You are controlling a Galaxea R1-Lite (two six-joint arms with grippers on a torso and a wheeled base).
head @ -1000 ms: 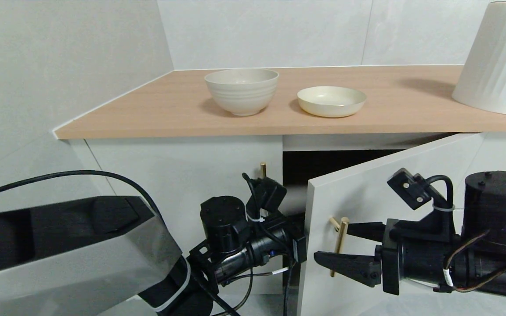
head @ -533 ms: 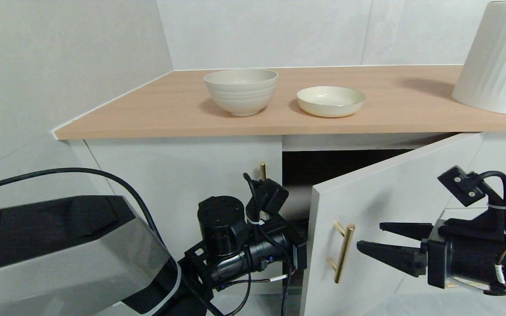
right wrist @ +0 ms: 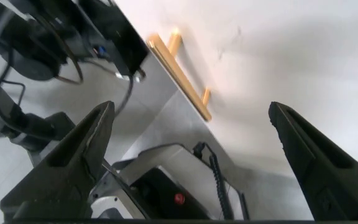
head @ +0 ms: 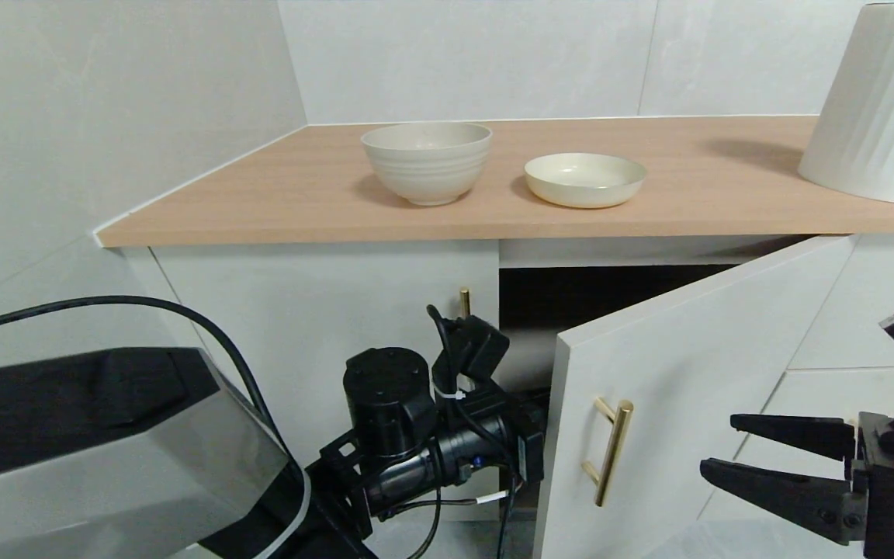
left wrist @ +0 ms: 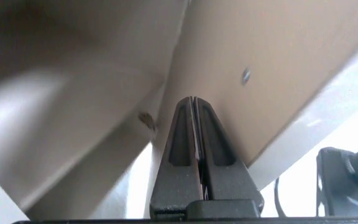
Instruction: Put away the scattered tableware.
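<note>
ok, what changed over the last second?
The right gripper, open, pulled back from the gold handle toward the robot's right and is now clear of it. The cabinet door swung slightly further open. The left gripper, shut, kept its place in the gap behind the door. The bowl and plate stayed on the counter.
</note>
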